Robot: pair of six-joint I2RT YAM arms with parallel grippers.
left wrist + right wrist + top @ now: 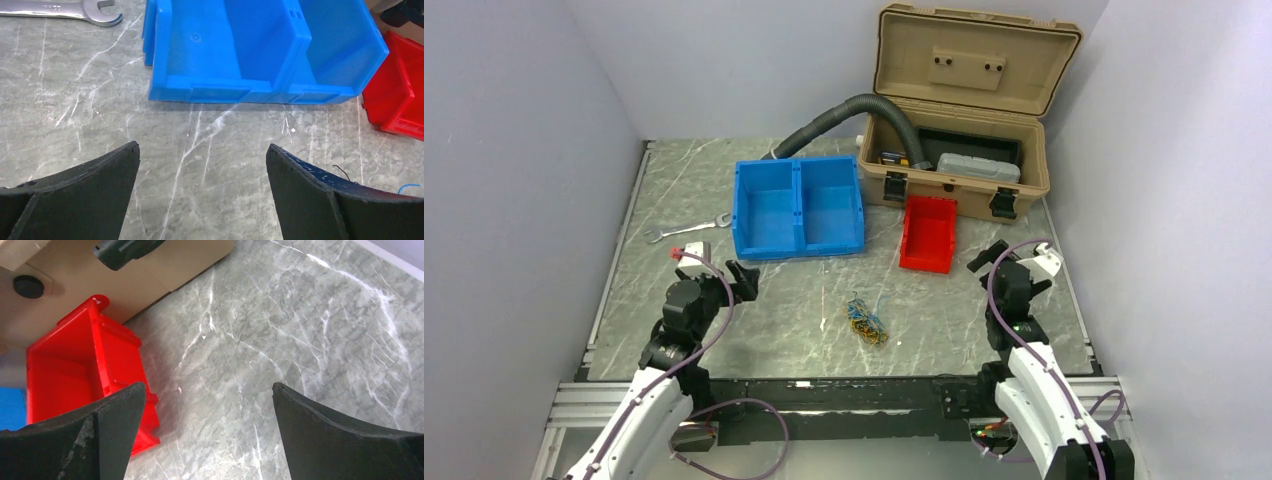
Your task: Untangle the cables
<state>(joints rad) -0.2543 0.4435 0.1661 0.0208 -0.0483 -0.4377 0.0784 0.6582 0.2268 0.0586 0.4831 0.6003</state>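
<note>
One blue bin (799,200), red bin (927,235) behind cables (865,318) | wrench (686,231) left | toolbox (979,55), hose (824,118) rear

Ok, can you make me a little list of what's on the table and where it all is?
cables: tangled in one small pile on the table, between the two arms, nothing touching them
left jaws: open, empty, over bare table
right jaws: open, empty, near the red bin
blue bin: two compartments, both look empty
wrench: lying flat, left of the blue bin
toolbox: at the back, lid up, grey hose running into it
</note>
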